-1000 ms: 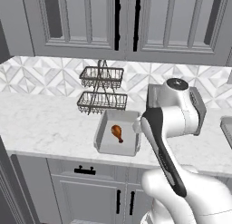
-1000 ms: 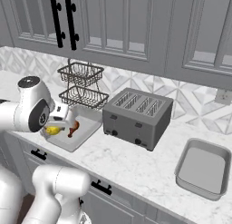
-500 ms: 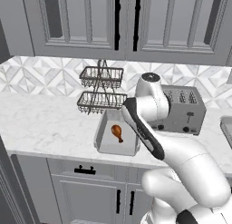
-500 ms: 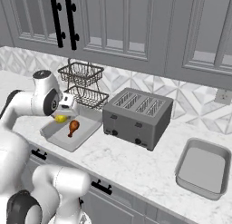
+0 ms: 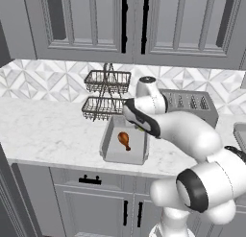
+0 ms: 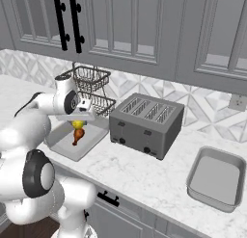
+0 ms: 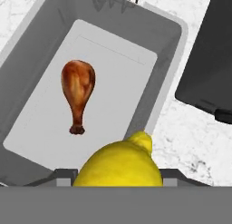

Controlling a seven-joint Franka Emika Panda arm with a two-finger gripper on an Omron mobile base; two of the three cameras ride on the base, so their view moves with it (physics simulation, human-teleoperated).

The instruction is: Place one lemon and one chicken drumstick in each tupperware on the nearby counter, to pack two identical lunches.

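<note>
A kitchen: marble counter (image 5: 48, 130), toaster (image 6: 144, 124), grey cabinets (image 5: 86, 20).

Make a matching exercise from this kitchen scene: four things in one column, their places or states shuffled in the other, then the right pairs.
Things:
1. lemon
2. chicken drumstick
3. toaster
4. second tupperware

Places or states:
A. empty, at the counter's right end
B. lying in the tupperware by the wire rack
C. held in the claw
D. standing between the two tupperwares

Pairs: 1-C, 2-B, 3-D, 4-A
</note>
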